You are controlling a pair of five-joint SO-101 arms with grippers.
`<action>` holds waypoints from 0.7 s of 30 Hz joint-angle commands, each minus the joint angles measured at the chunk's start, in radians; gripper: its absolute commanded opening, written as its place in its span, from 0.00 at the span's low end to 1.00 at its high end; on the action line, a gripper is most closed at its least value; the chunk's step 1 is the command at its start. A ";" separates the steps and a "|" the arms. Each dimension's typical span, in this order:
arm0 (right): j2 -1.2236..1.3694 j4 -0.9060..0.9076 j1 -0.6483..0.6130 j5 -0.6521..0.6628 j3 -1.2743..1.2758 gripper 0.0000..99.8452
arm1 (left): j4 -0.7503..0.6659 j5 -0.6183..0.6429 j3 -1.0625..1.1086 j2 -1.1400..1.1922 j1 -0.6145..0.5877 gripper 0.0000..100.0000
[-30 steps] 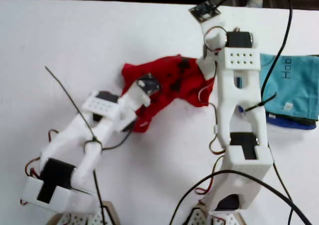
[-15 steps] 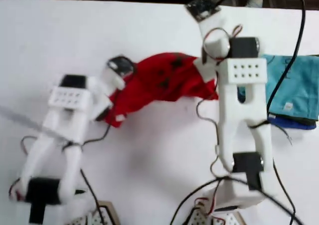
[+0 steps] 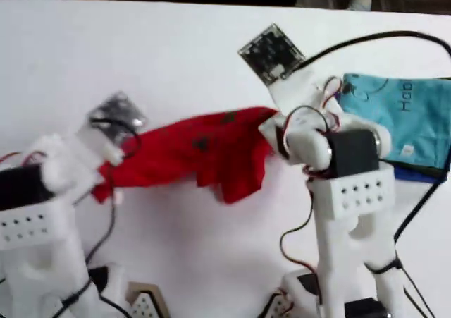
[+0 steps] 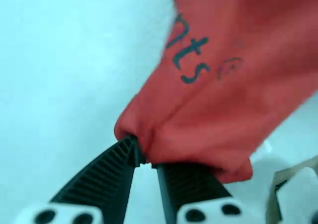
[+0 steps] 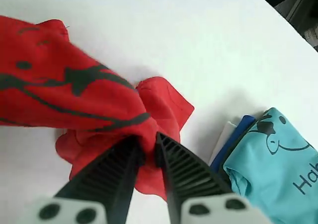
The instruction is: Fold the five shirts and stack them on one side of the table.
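Red shirt point(image 3: 201, 149), bunched a second ago, now stretches beside the teal stack point(image 3: 402, 117) (left claw point(image 4: 144, 157) and right claw point(image 5: 147, 145) clamp its ends), ready for flattening.

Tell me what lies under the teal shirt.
Under the teal shirt a blue edge sticks out, with a white edge beside it. The rest beneath is covered, so how many shirts lie there is unknown.

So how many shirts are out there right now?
3 for certain: a red shirt stretched between the left claw and right claw, a teal shirt folded at the right side of the table, a dark blue shirt under it. More may be hidden in that stack.
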 commanded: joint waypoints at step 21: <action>0.381 -0.120 -0.027 0.023 0.028 0.32 | -0.407 0.230 -0.255 1.039 0.052 0.22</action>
